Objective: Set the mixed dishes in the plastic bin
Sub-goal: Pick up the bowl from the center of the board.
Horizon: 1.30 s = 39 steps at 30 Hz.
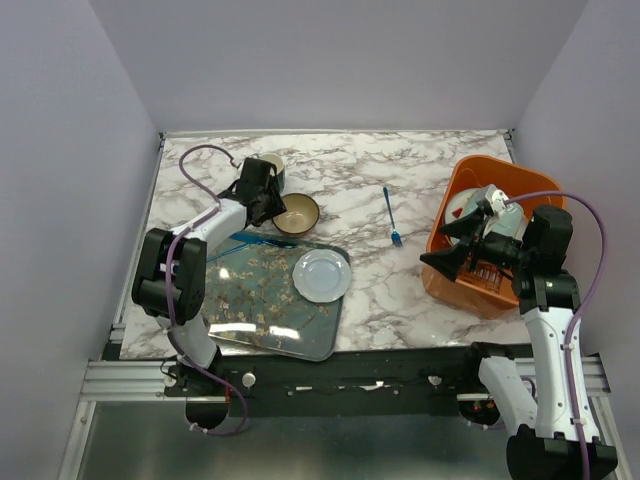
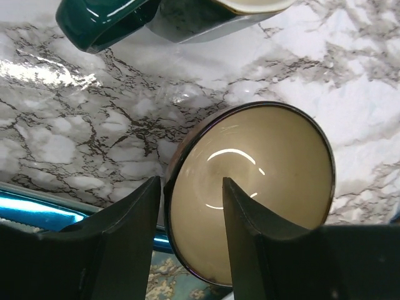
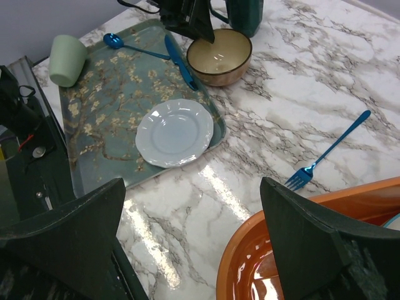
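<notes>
The brown bowl [image 1: 297, 214] [image 2: 262, 175] [image 3: 220, 56], cream inside, rests on the marble just past the floral tray. My left gripper [image 1: 272, 206] [image 2: 191, 180] is open and straddles its near rim, one finger outside and one inside. A dark green mug [image 1: 271, 164] [image 2: 100, 25] [image 3: 244, 15] stands just behind. A pale scalloped plate [image 1: 322, 275] [image 3: 175, 132] and a pale green cup [image 3: 67, 59] lie on the tray. The orange plastic bin [image 1: 470, 165] [image 3: 281, 237] at the right holds a white plate [image 1: 462, 208]. My right gripper [image 1: 458, 240] [image 3: 192, 182] hangs open and empty over the bin's left rim.
The dark floral tray [image 1: 260, 300] [image 3: 106, 106] lies at the front left, with a blue spoon [image 3: 128, 47] and another blue utensil [image 3: 180, 62] on it. A blue fork [image 1: 391, 215] [image 3: 331, 150] lies on the marble between the bowl and the bin.
</notes>
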### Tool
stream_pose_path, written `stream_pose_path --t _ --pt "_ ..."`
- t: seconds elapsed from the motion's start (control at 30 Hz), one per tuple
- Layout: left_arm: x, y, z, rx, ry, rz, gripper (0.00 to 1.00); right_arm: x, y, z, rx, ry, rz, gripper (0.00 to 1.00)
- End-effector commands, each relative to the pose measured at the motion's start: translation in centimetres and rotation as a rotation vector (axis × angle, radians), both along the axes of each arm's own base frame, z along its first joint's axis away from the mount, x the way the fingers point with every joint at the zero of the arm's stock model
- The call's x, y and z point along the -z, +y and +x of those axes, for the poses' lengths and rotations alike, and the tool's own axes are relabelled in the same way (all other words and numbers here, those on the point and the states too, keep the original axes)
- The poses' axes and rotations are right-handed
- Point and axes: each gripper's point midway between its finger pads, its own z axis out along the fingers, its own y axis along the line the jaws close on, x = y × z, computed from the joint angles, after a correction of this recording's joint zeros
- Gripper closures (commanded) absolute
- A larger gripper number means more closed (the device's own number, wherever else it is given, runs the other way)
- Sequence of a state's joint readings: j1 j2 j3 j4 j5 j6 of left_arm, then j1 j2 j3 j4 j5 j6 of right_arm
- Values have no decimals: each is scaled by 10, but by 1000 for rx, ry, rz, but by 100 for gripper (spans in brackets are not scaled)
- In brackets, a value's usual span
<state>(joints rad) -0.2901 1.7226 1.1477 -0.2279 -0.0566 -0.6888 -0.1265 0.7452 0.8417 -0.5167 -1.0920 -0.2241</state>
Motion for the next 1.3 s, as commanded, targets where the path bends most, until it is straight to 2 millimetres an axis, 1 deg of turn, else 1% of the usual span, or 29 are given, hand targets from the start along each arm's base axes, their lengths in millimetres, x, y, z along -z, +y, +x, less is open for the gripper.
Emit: stream_pose_path --t 0.0,0.1,0.2,0.23,0.27,0.3,0.33,0.37,0.4,0.43,0.5,0.57,0.6,0.63,0.67,0.7,0.77,0.8,0.83,0.9,0.93,1.0,1.03,1.07,1.13,1.17,1.2,1.23,1.27 --pt "14 9 -2 -7 49 126 52 2 -2 2 19 0 0 4" --pt "19 10 -2 -3 60 138 54 2 -2 2 22 -1 -1 4" --pt "20 8 -3 5 64 137 63 2 -3 2 24 1 -2 4" --pt "18 7 -2 9 55 131 69 2 -3 2 24 -1 -2 4" --pt "17 7 -2 10 51 127 71 2 -3 2 24 1 -2 4" --pt "12 6 -2 14 36 120 74 2 -3 2 24 1 -2 4" --pt "8 5 -1 16 22 112 81 2 -3 2 24 1 -2 4" --pt "5 2 -1 24 13 100 85 2 -3 2 24 -1 -2 4" --pt "4 1 -3 33 9 90 89 2 -3 2 26 1 -3 4" --pt "-6 -1 0 37 -25 74 95 2 -3 2 26 -1 -3 4" --pt "-16 -7 -3 57 -55 40 100 2 -3 3 29 -1 -4 4" --pt "-28 -12 -1 70 -95 3 100 3 -3 3 30 -2 -5 4" --pt "-35 -17 -5 85 -111 -25 100 2 -4 3 31 -2 -5 4" --pt "-42 -20 -4 94 -136 -51 100 3 -4 3 31 -1 -5 4" --pt "-47 -26 -6 110 -149 -78 100 3 -4 3 32 -1 -7 4" --pt "-56 -33 -13 136 -162 -129 100 3 -4 4 34 -2 -7 4" --pt "-69 -42 -16 157 -202 -163 100 3 -4 4 34 -3 -8 4" --pt "-75 -49 -22 179 -216 -181 100 4 -4 4 34 3 -7 4" --pt "-83 -56 -25 198 -237 -208 100 4 -4 4 34 0 -8 4" --pt "-91 -66 -35 225 -257 -233 100 5 -4 4 32 2 -7 4" --pt "-96 -78 -42 250 -267 -244 100 5 -4 4 31 4 -5 4" --pt "-101 -87 -55 266 -282 -259 100 5 -3 4 29 8 -2 3" --pt "-110 -102 -62 289 -312 -283 100 5 -3 3 26 13 3 2" --pt "-115 -105 -64 277 -332 -280 100 5 -1 2 15 14 9 1" --pt "-125 -115 -75 271 -359 -291 100 7 1 -1 -2 31 26 0" --pt "-129 -122 -81 240 -383 -271 100 5 2 0 -9 30 37 0" --pt "-138 -125 -86 230 -405 -275 100 6 3 0 -12 34 43 0" --pt "-142 -127 -90 218 -413 -274 100 7 3 0 -12 42 48 0" --pt "-146 -140 -102 231 -421 -279 100 6 3 1 -9 41 51 0"
